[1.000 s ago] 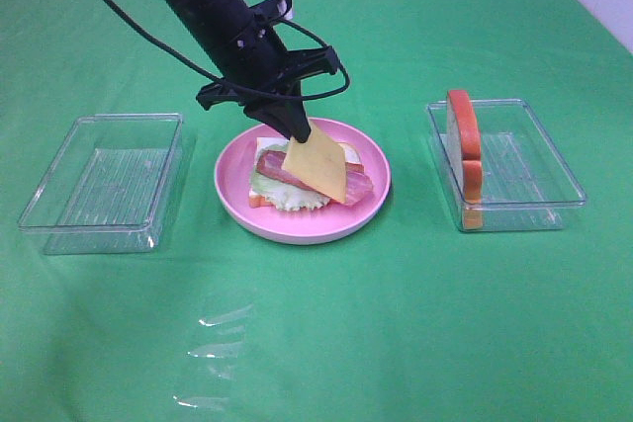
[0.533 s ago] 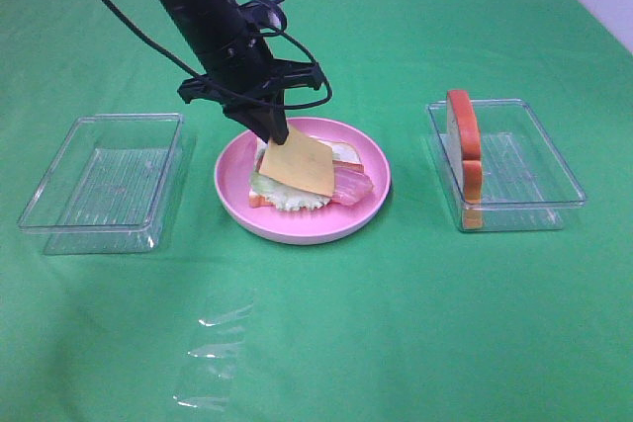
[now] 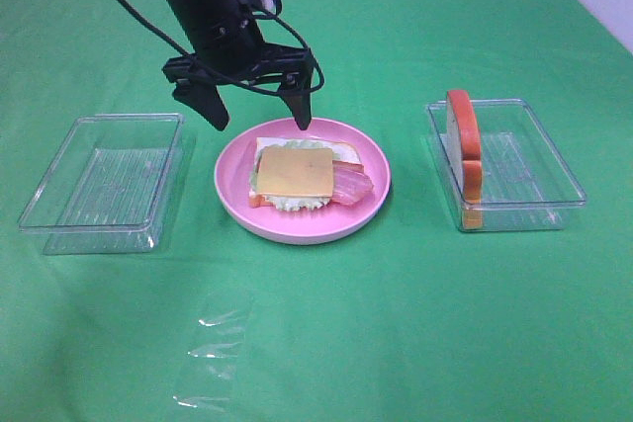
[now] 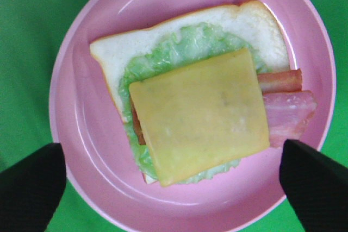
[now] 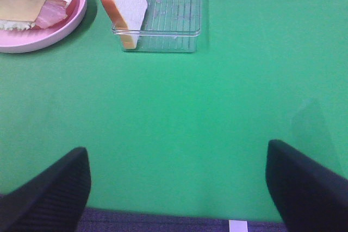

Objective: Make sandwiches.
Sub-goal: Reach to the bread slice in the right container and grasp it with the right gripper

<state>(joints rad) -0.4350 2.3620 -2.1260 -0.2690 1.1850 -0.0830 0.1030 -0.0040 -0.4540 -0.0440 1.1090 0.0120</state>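
Sandwich (image 3: 297,177) lies flat on pink plate (image 3: 302,229), bacon ends pointing toward the right-hand tray; left gripper (image 3: 259,119) spread wide above, right gripper (image 5: 176,183) wide, empty.

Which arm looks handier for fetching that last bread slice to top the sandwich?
Probably the right. The bread slice stands in the clear tray on that arm's side, and its open fingers are empty. The left fingers hang open over the plate, farther away.

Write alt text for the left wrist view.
A yellow cheese slice tops lettuce, bacon and white bread on a pink plate; the open left pincer hangs above it.
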